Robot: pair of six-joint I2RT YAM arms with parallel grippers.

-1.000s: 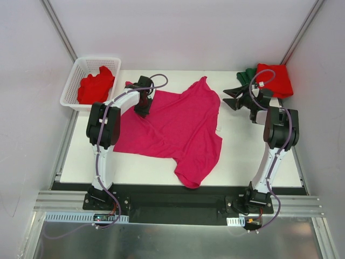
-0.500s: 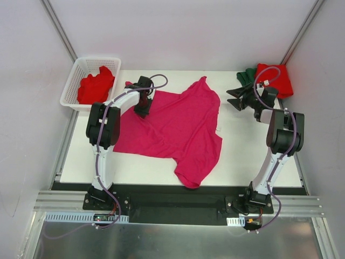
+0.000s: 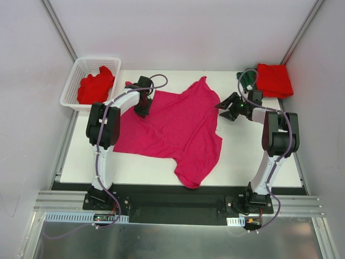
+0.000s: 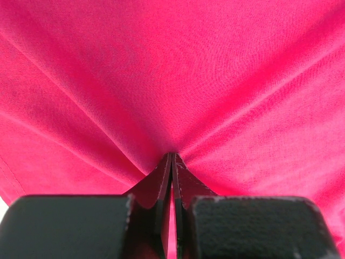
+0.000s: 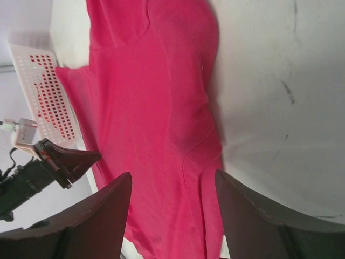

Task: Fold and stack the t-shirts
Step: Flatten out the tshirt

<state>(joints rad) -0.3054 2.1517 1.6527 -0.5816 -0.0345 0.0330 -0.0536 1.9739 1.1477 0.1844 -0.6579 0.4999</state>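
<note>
White surface (image 3: 242, 156) below, the left jaws were pinched shut on the pink shirt (image 3: 178, 127) near its far-left edge. The right jaws hung wide and empty just beside it. It lay spread, unfolded. One folded red shirt (image 3: 274, 80) sat far right, one green shirt (image 3: 247, 78) apparently folded beside it. One crumpled red shirt (image 3: 96, 86) remained in the basket (image 3: 73, 81).

Dark green t-shirt (image 3: 245, 80) mostly under the red t-shirt (image 3: 274, 80); magenta t-shirt (image 4: 172, 81) overruns every edge of the left wrist view

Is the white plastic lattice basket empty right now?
No, a crumpled bright red cloth shirt lies inside the white lattice basket.
</note>
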